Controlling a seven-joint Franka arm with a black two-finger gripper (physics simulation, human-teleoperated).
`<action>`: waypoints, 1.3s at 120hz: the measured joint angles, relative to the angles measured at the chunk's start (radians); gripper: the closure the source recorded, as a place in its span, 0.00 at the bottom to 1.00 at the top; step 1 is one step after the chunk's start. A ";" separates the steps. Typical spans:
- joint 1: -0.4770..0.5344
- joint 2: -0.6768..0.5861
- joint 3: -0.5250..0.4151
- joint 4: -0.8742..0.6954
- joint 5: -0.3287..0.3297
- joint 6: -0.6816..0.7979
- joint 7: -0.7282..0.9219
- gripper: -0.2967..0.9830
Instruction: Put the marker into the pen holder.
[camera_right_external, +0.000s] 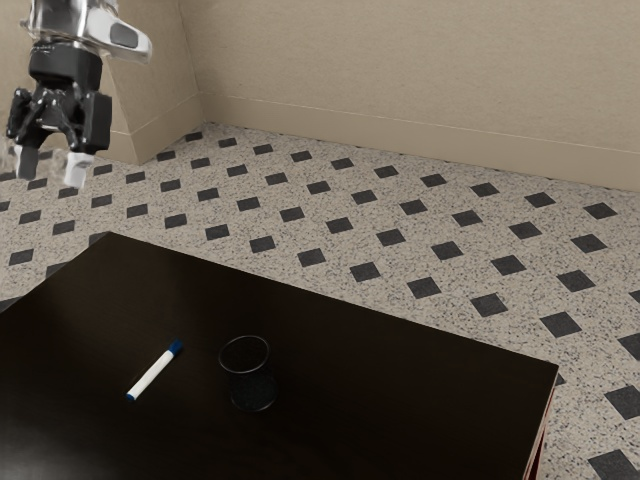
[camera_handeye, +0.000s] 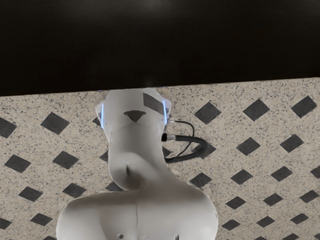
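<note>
High at the exterior view's upper left, my gripper (camera_right_external: 54, 170) hangs above the table with its two fingertips apart and nothing between them. A white marker (camera_right_external: 152, 373) with a blue cap lies flat on the dark table, its capped end angled toward the holder. The pen holder (camera_right_external: 252, 386), a dark see-through cup with a thin round rim, stands upright close to the marker, on the exterior view's right of it. The two do not touch.
The dark table (camera_right_external: 400, 400) has a corner and edge at the exterior view's right. Behind it are a speckled tiled floor and a beige wall (camera_right_external: 400, 70). The wrist view includes the table's edge (camera_handeye: 240, 65) and the arm's pale base (camera_handeye: 137, 200).
</note>
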 joint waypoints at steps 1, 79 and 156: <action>0.001 0.000 0.000 -0.017 -0.003 0.027 0.000 0.23; 0.118 -0.083 0.073 -1.076 0.116 1.294 -0.034 0.23; 0.167 0.110 0.052 -1.174 0.191 1.840 0.121 0.62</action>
